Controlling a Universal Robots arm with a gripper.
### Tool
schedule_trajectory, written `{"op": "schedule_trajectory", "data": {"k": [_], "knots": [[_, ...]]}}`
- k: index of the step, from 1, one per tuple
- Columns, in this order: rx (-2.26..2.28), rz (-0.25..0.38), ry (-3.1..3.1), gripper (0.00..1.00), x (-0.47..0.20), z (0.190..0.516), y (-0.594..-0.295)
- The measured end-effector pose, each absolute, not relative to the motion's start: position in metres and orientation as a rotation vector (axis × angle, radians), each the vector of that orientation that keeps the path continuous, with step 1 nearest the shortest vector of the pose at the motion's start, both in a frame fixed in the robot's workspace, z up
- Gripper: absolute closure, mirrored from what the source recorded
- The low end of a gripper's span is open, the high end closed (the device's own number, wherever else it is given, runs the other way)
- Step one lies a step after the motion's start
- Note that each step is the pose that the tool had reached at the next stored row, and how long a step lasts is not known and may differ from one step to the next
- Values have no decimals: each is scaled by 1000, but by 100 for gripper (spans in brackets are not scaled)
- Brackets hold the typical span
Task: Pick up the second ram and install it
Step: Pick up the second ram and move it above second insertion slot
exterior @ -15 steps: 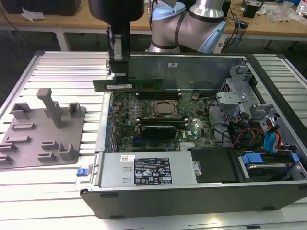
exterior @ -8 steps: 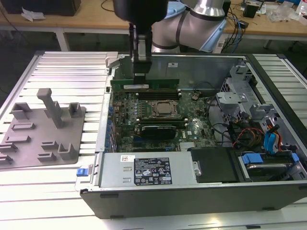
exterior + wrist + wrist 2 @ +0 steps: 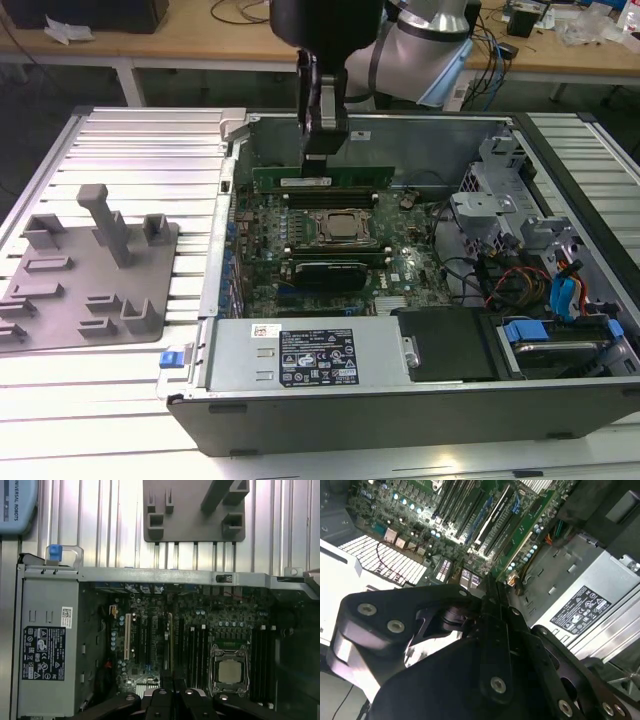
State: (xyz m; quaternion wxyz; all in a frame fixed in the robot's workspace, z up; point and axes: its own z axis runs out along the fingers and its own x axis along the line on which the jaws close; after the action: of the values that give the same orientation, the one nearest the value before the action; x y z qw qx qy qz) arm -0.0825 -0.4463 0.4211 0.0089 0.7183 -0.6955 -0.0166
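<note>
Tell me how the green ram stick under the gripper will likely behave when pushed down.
The second ram is a thin, flat board, so probably light and stiff lengthwise. Standing on its long edge, gripped mid-length by the gripper, it could tilt sideways if pushed off-centre. Being so thin, it may crack under hard force.

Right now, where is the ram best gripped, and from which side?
Take the ram by the middle of its long top edge, from straight above. It stands on edge, thin and flat, over the slots, so a pinch across its two flat faces at mid-length should keep it level. The claw sits there now.
</note>
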Motion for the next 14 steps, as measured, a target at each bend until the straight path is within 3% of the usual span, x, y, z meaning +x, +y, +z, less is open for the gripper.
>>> {"op": "schedule_trajectory", "data": {"k": [14], "knots": [[2233,-72,-2177,91,-73,399,-432]]}}
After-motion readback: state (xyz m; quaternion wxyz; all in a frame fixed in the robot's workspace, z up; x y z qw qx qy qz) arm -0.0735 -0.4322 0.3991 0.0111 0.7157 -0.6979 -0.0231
